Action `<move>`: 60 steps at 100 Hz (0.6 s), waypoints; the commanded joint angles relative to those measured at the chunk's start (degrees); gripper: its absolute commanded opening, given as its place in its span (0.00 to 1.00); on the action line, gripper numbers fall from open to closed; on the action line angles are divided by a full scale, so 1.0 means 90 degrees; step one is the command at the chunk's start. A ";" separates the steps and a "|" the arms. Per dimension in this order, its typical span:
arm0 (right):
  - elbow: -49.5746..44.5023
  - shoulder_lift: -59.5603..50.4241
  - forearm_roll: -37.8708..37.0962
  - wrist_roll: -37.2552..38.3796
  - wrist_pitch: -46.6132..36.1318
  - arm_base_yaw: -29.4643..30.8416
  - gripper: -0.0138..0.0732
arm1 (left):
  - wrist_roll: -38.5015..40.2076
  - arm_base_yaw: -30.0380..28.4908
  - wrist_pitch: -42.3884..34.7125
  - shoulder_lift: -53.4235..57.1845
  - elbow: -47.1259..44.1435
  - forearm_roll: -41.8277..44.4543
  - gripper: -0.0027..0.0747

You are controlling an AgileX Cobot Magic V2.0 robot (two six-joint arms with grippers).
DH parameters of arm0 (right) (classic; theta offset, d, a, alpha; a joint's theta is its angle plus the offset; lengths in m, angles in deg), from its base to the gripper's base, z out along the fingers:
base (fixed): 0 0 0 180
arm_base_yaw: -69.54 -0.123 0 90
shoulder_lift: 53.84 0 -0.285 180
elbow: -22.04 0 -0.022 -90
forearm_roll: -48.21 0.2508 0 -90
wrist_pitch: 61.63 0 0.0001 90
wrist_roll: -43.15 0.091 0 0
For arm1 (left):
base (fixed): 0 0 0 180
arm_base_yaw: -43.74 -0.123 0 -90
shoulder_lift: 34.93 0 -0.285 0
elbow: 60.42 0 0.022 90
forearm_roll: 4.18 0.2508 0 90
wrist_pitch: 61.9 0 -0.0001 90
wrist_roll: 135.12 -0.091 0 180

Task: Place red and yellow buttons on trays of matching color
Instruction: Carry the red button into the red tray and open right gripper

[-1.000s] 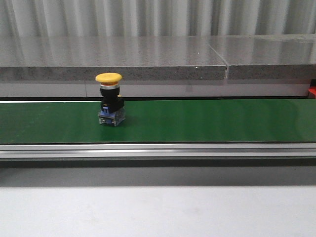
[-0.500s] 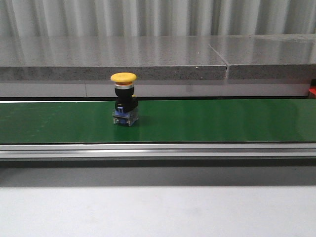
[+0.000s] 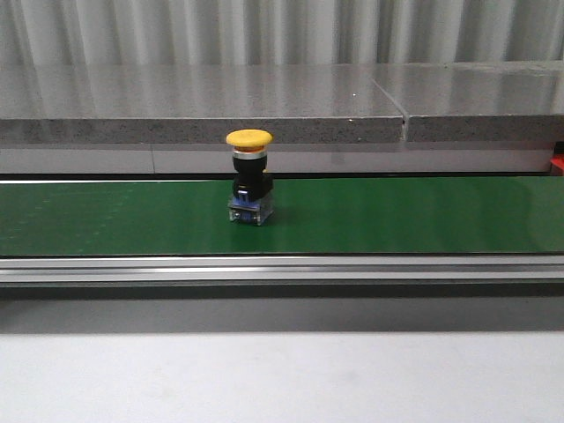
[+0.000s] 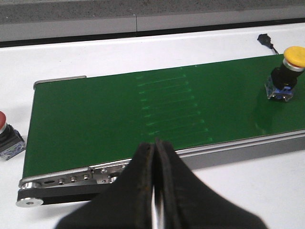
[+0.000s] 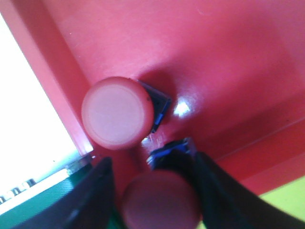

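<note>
Item: yellow mushroom-cap push button (image 3: 249, 178), with black barrel and clear blue-tinted contact block. It stood upright on the smooth green conveyor belt (image 3: 397, 216), long axis vertical, cap uppermost, left of the belt's middle in the front view. Nothing touched it or stood near it on the belt.

Surroundings: a brushed metal side rail (image 3: 282, 269) ran along the belt's near edge; a speckled grey stone ledge (image 3: 203, 106) and corrugated grey wall lay behind; a white tabletop (image 3: 282, 379) lay in front.

Left wrist view: the same button (image 4: 285, 72) stood near the picture's right edge. A red-capped push button (image 4: 7, 139) sat on the white table just beyond the belt's left end, partly cut by the frame edge. A small black cable connector (image 4: 265, 38) lay on the table beyond the belt. The left gripper (image 4: 155, 191), black, had its jaws pressed together, empty.

Right wrist view: the red plastic tray (image 5: 228, 62), glossy, held an upright red round-capped button (image 5: 117, 112). The right gripper (image 5: 155, 191) was opening around a second red-capped button (image 5: 159, 198) over the tray.
</note>
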 commanded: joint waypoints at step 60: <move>0.0131 -0.1396 -0.0018 -0.0197 -0.0159 0.0010 0.76 | 0.0014 0.0058 -0.0413 -0.0004 0.0161 -0.0075 0.01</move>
